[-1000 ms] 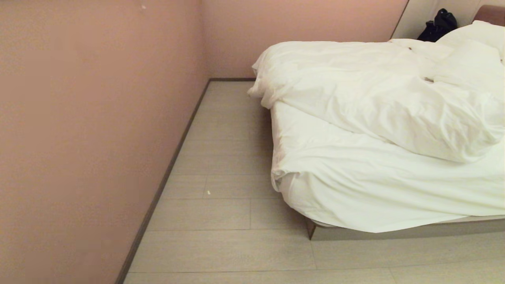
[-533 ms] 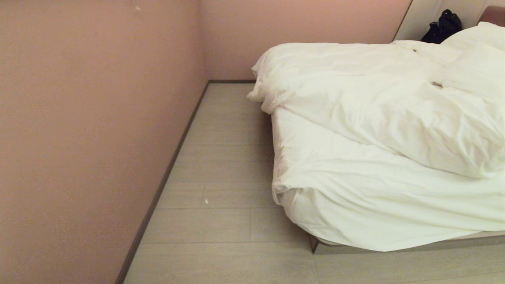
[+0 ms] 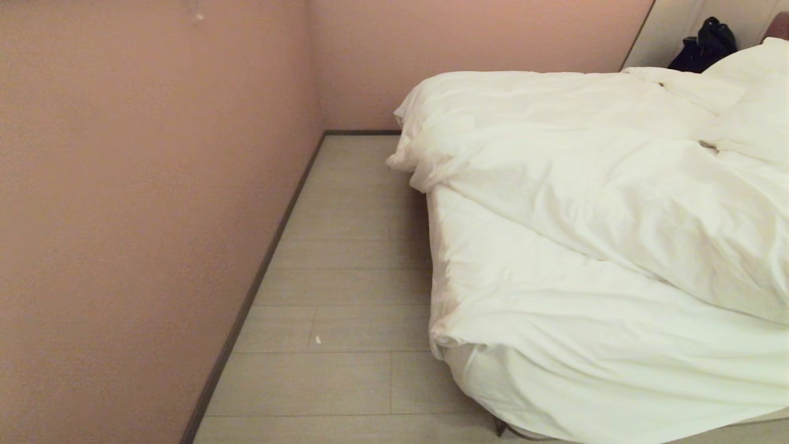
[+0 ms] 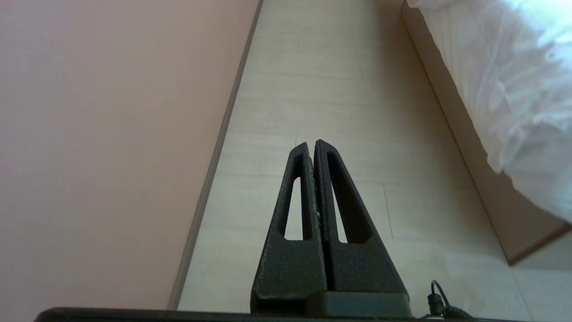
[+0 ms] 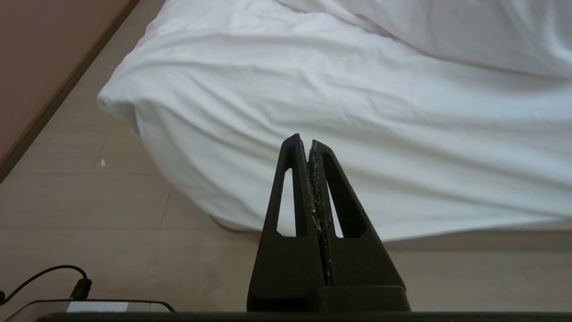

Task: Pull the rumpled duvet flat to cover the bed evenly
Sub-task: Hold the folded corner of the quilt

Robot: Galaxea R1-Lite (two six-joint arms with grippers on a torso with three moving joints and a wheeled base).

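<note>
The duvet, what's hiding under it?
Under the rumpled duvet lies the white sheet, showing at the bed's near end. Whatever else it covers is hidden.

Pink walls meet a pale plank floor along a dark skirting board.

the camera has drawn nearer the bed, the whole scene sliding down
</note>
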